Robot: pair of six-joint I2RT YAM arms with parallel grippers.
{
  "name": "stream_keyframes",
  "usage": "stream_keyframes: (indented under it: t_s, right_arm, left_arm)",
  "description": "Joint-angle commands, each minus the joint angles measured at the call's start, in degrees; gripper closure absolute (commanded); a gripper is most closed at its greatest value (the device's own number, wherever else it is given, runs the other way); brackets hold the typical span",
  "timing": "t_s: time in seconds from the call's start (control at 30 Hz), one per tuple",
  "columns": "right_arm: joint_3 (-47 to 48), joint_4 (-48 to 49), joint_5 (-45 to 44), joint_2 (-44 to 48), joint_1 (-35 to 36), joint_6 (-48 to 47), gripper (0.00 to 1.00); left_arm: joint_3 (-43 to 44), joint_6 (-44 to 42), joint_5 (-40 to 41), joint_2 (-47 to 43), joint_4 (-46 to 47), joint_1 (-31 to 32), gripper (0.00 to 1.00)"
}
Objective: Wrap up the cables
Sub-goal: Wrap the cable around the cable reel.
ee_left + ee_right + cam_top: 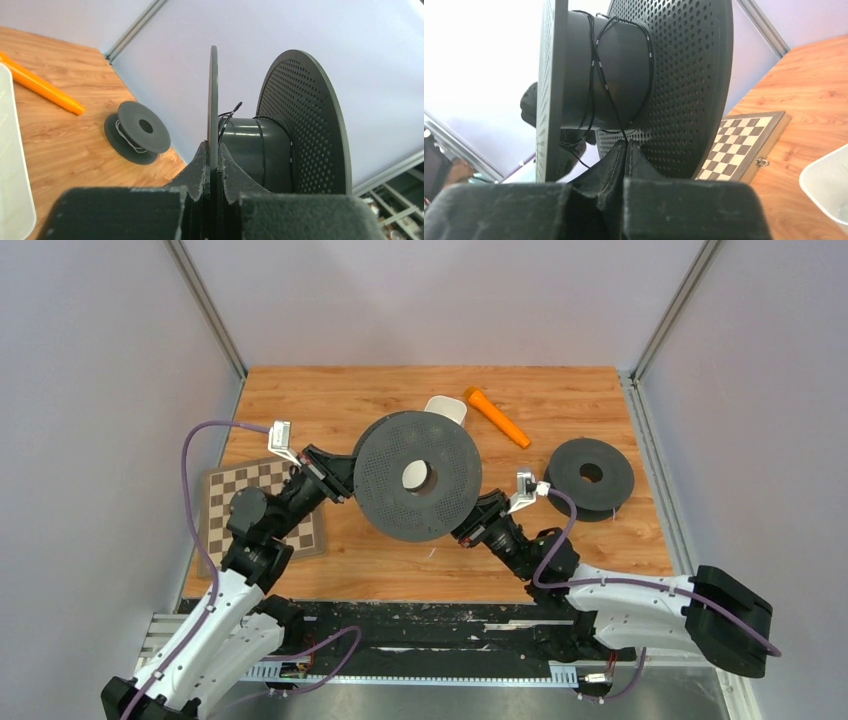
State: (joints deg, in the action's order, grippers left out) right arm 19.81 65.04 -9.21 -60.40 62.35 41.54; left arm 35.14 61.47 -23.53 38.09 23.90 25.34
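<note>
A large black perforated spool (417,476) is held up off the table between both arms. My left gripper (214,147) is shut on the edge of its thin flange (214,95), at the spool's left side in the top view (340,480). A thin dark cable (596,65) runs in loose turns round the core. One strand comes down into my right gripper (626,144), which is shut on it below the spool's right side (478,520). A whitish cable (125,137) lies wound on a small black spool (590,476) on the table at the right.
A chessboard (262,515) lies flat under the left arm. An orange tool (497,417) and a white tray (447,410) sit behind the large spool. Grey walls close in the table on three sides.
</note>
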Motion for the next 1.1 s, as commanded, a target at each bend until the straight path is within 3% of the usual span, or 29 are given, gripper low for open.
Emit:
stream_keyframes:
  t_s: [0.0, 0.13, 0.33, 0.53, 1.07]
  right_arm:
    - [2.5, 2.4, -8.7, -2.5, 1.3, 8.0, 0.97]
    - [3.7, -2.7, -12.1, -3.3, 2.1, 8.5, 0.89]
    - [5.6, -12.3, -16.5, -2.9, 2.6, 11.1, 0.95]
    - [8.7, -14.4, -14.8, -5.3, 3.4, 11.9, 0.88]
    - [13.3, -19.6, -19.5, -11.7, 5.9, 18.6, 0.83]
  left_arm:
    - [-1.7, 6.6, 7.2, -1.4, 7.9, -0.3, 1.00]
    - [-2.0, 9.0, 10.2, -1.8, 6.0, -0.3, 1.00]
    - [-2.2, 9.6, 13.5, -3.2, 2.6, -0.3, 1.00]
    - [-3.0, 10.6, 15.0, -3.8, 2.0, -0.3, 1.00]
    - [-4.8, 16.2, 20.2, -4.6, -2.1, -0.2, 1.00]
